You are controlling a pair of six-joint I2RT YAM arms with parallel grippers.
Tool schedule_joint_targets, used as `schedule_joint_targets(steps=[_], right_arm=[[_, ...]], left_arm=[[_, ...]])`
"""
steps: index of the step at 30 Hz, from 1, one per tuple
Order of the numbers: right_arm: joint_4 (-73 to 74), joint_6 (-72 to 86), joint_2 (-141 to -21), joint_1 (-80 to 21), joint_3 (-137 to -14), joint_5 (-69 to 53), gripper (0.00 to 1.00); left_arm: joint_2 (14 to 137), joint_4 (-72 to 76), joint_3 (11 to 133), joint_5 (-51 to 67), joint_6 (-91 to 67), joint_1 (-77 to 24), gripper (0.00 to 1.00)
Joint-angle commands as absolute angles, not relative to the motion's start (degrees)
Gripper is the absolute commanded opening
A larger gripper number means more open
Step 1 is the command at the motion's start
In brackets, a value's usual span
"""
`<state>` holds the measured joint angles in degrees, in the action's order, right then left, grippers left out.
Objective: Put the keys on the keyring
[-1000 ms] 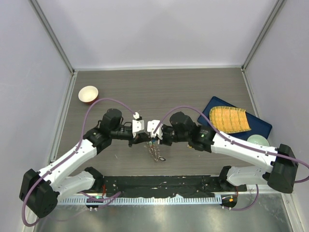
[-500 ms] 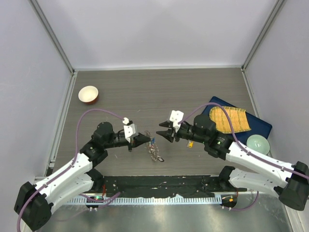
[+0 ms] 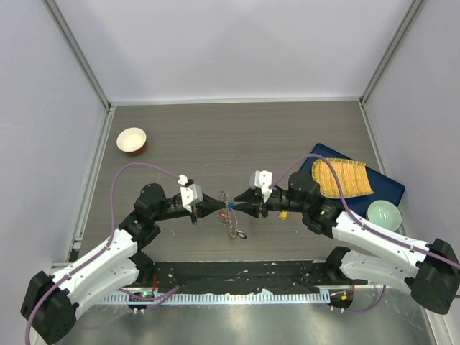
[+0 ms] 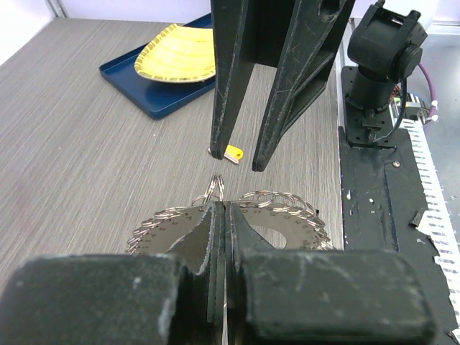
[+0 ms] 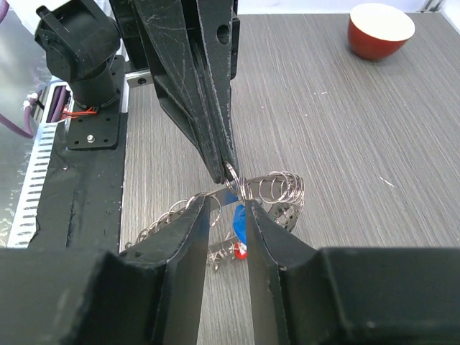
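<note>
1. Closing back in, the two arms meet again: half a second ago they stood apart on either side of the keyring (image 3: 232,224). Now the left end effector (image 3: 214,208) and the right end effector (image 3: 243,206) sit tip to tip just above it. The keyring hangs in the air between the arms.
2. The left end effector is pinched shut on a small wire ring (image 4: 215,188), one of the loops along the keyring's toothed rim, and holds it upright.
3. The right end effector's fingers stand narrowly parted, with nothing visibly clamped between them. A blue-tagged key (image 5: 236,219) lies below the gap. Whether a finger touches it, I cannot tell.
4. A red-tagged key (image 5: 241,250) sits just beside the blue one. A yellow-tagged key (image 4: 231,152) rests on the bench beyond, apart from the keyring.
5. This return looks like a fresh threading attempt, with the left steadying the loop and the right yet to take a key.
</note>
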<state>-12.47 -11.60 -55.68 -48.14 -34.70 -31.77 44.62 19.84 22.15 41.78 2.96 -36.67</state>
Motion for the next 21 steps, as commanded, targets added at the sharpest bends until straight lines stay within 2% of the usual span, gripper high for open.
schedule_joint_targets(steps=[1,7,21], right_arm=[[-16.61,-11.60,-56.77,-47.81,-35.33,-34.37,0.32],[-18.01,-10.99,-57.83,-47.64,-35.16,-34.72,0.32],[-18.54,-10.37,-60.56,-47.46,-35.60,-37.09,0.16]], left_arm=[[44.47,24.96,24.61,44.12,2.90,-36.83,0.00],[45.88,25.75,25.66,45.26,2.64,-36.91,0.00],[45.88,28.91,24.96,42.72,1.50,-38.06,0.00]])
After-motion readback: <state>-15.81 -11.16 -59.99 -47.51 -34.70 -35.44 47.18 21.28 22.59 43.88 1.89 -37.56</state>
